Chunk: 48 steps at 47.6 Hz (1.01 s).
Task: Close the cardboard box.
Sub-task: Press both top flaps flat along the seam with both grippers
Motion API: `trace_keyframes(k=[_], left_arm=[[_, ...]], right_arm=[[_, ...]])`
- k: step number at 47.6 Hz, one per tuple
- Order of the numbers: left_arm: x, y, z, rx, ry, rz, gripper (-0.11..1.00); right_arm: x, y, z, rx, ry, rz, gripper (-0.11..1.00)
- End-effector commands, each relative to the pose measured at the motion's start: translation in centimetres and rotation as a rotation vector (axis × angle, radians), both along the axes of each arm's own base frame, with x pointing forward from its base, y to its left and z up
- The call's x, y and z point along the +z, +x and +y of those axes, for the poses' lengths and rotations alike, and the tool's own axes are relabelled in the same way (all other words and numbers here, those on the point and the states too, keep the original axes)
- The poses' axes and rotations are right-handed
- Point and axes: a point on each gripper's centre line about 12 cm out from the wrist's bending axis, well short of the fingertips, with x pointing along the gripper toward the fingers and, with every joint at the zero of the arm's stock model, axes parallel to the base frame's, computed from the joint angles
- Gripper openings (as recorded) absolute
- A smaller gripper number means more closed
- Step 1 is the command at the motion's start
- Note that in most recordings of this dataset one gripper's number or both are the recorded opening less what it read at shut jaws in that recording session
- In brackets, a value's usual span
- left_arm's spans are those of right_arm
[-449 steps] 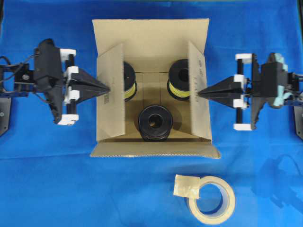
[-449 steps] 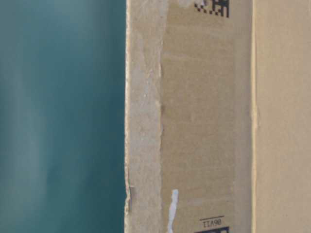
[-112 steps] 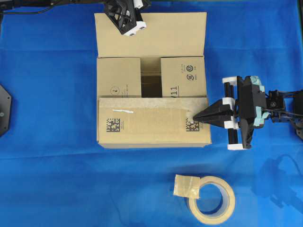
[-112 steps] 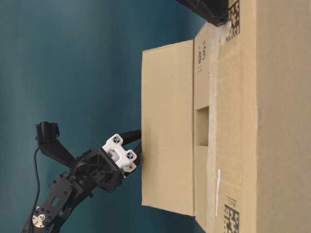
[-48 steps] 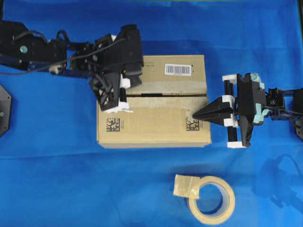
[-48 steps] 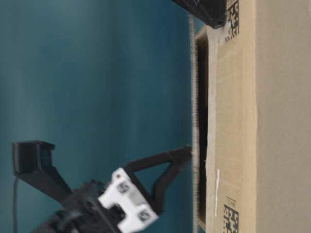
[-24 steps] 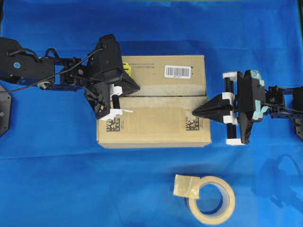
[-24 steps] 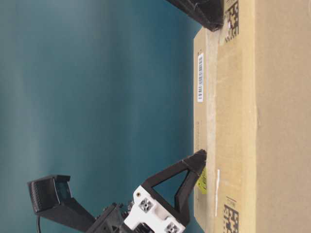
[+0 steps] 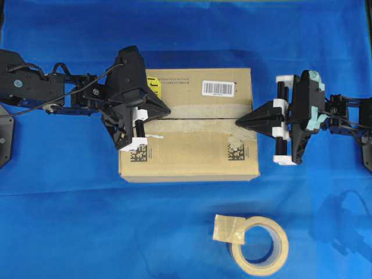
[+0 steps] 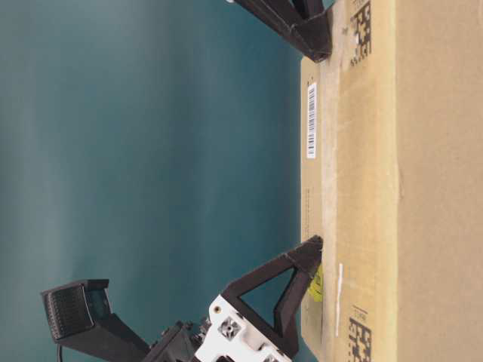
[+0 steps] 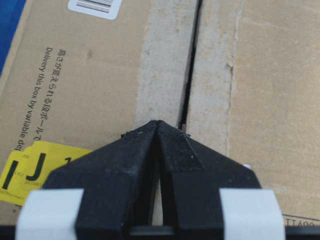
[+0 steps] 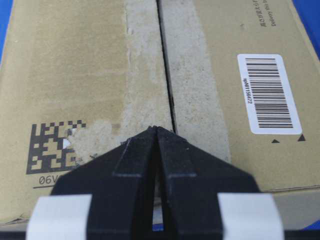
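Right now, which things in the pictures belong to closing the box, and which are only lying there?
Belong to the job:
- cardboard box, flaps folded down
- left hand, shut, tip at the seam
- right hand, shut, tip at the seam

Just lying about:
- tape roll
- blue cloth

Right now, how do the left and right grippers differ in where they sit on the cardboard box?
The left gripper reaches in over the cardboard box's top beside the yellow sticker; the right gripper reaches in only a little past the box's right edge. The left gripper's body overlaps the lid; the right gripper's body sits off it. Both are shut, tips at the centre seam.
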Motion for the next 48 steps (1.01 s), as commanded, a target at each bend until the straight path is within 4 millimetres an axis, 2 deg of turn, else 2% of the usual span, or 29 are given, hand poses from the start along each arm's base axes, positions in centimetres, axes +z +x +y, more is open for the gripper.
trace_keyframes(k=[1,26,43,48], left_arm=[[0.9,0.1,-0.4,-0.012,0.003,-0.034,0.00],[1.3,-0.3,-0.9,-0.023,0.007,-0.086,0.00],[2.3,-3.4,-1.3,-0.034,0.044,-0.315,0.00],[2.1,-4.6,-1.3,-0.039,0.070,-0.384,0.00]], right_arm=[[0.5,0.3,-0.4,-0.014,0.000,-0.021,0.00],[-0.4,0.3,-1.0,-0.040,0.010,0.012,0.00],[-0.4,0.3,-1.0,-0.041,0.010,0.007,0.00],[-0.4,0.3,-1.0,-0.041,0.010,0.007,0.00]])
